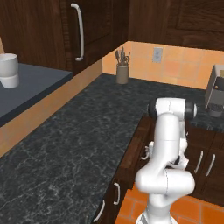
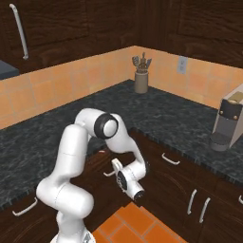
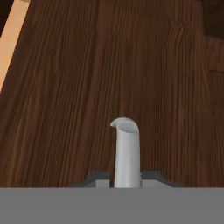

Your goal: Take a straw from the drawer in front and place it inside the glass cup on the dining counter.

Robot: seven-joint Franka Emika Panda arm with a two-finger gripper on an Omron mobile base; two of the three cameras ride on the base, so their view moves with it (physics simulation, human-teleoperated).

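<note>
The drawer (image 3: 87, 87) fills the hand view as a dark brown wooden front, and its pale curved bar handle (image 3: 127, 153) runs up from between the two dark finger tips (image 3: 98, 178). The gripper (image 3: 127, 180) has its jaws open around that handle. In the left base view the drawer (image 1: 139, 142) sits under the edge of the black speckled counter (image 1: 74, 144), and the white arm (image 1: 168, 148) blocks much of it. In the right base view the arm (image 2: 71, 161) rises from its base, bends at a dark joint up high, then reaches down and forward, so the hand points at the drawer front just below the counter edge. A utensil holder (image 2: 141, 76) stands in the far corner of the counter. A coffee machine (image 2: 230, 121) stands on the counter at the right. The orange floor tiles (image 2: 135, 225) show below the hand.
</note>
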